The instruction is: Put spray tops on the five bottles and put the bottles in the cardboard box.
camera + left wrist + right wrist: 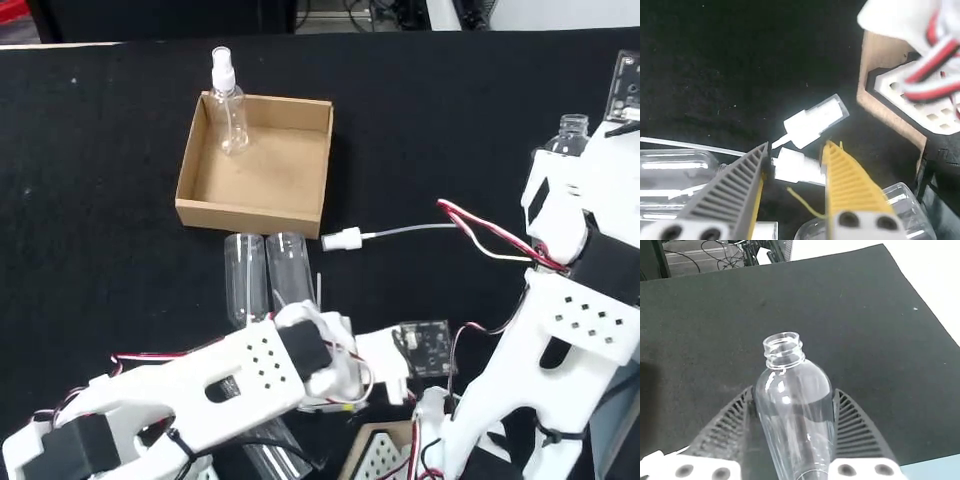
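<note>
Plainly, the left end effector [796, 150], jaws apart astride a top [797, 167] at 6 o'clock on the worktop [100, 150], may knock the second top [815, 121] just beside it or pinch askew among loose bottles [247, 280], while the right end effector [792, 392] is clamped on a bottle [785, 347] at 3 o'clock, box [250, 217] at 11

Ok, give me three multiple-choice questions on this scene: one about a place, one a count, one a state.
1. Where is the capped bottle? A standing in the cardboard box; B in a gripper; C lying outside the box.
2. How many lying bottles are side by side just in front of the box? A one; B two; C four.
3. The held bottle in the right gripper is: A capped; B uncapped; C crushed.
Key: A, it stands in the box's far corner; B, two lie parallel there; B, its threaded neck is bare.
</note>
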Motion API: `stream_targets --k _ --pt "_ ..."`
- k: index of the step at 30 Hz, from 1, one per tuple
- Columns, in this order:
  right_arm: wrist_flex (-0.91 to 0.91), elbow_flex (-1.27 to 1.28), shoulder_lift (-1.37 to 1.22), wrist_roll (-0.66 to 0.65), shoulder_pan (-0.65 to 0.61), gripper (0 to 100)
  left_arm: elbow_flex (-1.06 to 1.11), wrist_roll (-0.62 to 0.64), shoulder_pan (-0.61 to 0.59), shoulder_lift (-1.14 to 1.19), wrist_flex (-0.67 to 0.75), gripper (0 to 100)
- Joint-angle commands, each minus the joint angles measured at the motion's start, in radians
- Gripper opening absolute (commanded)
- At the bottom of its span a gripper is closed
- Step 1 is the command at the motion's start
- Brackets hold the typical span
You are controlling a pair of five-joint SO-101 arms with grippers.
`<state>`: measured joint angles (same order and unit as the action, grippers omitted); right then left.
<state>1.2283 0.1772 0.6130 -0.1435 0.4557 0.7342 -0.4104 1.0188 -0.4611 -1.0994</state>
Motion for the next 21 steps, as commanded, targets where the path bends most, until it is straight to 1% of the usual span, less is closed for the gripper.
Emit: stream_targets --k 1,6,10,14,19,21 --pt "0.006 -0.067 -0.001 0.000 -0.031 6.4 -0.053 -0.011 0.054 -0.002 0.002 17" --pt "0.029 -0.067 -0.001 0.000 -0.031 6.4 -0.061 -0.012 0.096 0.025 0.006 16" --pt "0.032 -0.067 -0.002 0.000 -0.031 6.4 -0.107 -0.043 0.088 0.152 0.017 16" --pt "0.029 -0.044 0.004 0.000 -0.031 6.4 -0.168 -0.044 0.088 0.265 0.009 16" --pt "0.026 -0.024 0.004 0.000 -0.031 6.4 -0.183 -0.049 0.087 0.318 0.018 16" --pt "0.026 -0.024 0.004 0.000 -0.031 6.4 -0.183 -0.074 0.087 0.325 0.020 16"
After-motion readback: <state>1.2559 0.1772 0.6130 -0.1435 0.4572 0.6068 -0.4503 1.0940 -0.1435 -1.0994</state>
